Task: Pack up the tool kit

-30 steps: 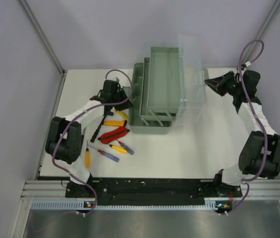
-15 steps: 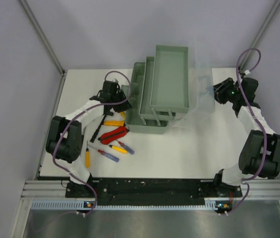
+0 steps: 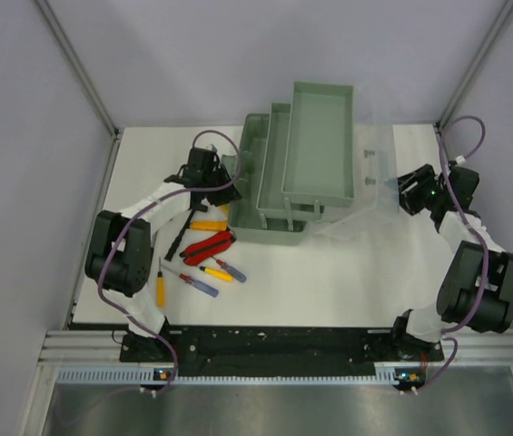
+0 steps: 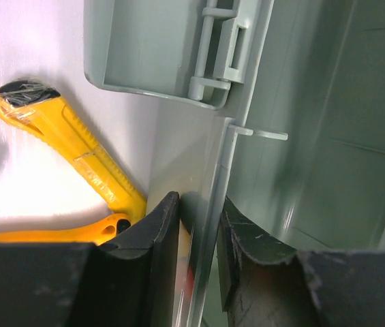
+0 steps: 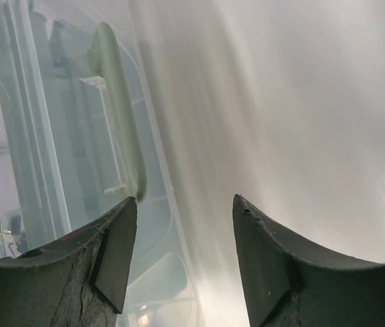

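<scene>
So the left arm (image 3: 156,204) stretches toward 1 o'clock, jaws clenched on the smooth green toolbox (image 3: 315,136) wall — right arm (image 3: 460,222) angled to 10 o'clock, jaws released at the clear lid (image 3: 374,177).

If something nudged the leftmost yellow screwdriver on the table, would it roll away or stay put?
Probably it would roll a little: the yellow screwdriver has a rounded-looking handle and lies on the flat table, so a sideways push may roll it. It looks small and thin, so it is likely light and stiff.
</scene>
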`<state>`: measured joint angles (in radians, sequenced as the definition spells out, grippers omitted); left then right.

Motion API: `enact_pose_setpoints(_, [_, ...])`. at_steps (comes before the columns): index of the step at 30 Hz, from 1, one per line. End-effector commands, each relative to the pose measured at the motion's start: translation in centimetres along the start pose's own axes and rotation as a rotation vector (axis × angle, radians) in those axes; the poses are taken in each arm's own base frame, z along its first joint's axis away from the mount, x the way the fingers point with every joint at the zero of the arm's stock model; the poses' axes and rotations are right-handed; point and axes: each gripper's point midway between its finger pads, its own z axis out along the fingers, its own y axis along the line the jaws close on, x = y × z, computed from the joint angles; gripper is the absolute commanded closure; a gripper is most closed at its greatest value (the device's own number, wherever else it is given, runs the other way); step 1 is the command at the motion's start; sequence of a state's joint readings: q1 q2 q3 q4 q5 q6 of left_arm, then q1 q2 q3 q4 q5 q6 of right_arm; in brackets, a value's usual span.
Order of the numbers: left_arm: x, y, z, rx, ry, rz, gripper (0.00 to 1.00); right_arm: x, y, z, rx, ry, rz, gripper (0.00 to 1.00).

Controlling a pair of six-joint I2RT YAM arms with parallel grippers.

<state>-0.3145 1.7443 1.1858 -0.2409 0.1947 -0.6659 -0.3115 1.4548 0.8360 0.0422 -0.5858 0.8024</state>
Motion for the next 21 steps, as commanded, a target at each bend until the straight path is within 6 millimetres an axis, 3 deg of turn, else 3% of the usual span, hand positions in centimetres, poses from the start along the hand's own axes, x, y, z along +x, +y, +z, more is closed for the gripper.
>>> enact_pose_setpoints(1, [-0.1, -0.5, 0.9, 0.026, 0.025, 0.003, 0.7, -0.5, 2.0, -0.8, -0.108, -0.03, -0.093, 0.43])
enact_pose_setpoints(7, [0.9, -1.1, 2.1, 0.068, 0.084, -0.02, 0.7, 0.5, -0.6, 0.6, -0.054, 0.018, -0.046, 0.45])
enact_pose_setpoints(11, [1.3, -0.9, 2.6, 0.067, 0.102, -0.025, 0.7, 0.4, -3.6, 1.2, 0.098, 0.017, -0.009, 0.55])
enact_pose_setpoints(21, [1.5, -0.7, 3.1, 0.069, 0.108, -0.022, 0.7, 1.6, -6.4, 2.4, 0.143, 0.042, 0.011, 0.6])
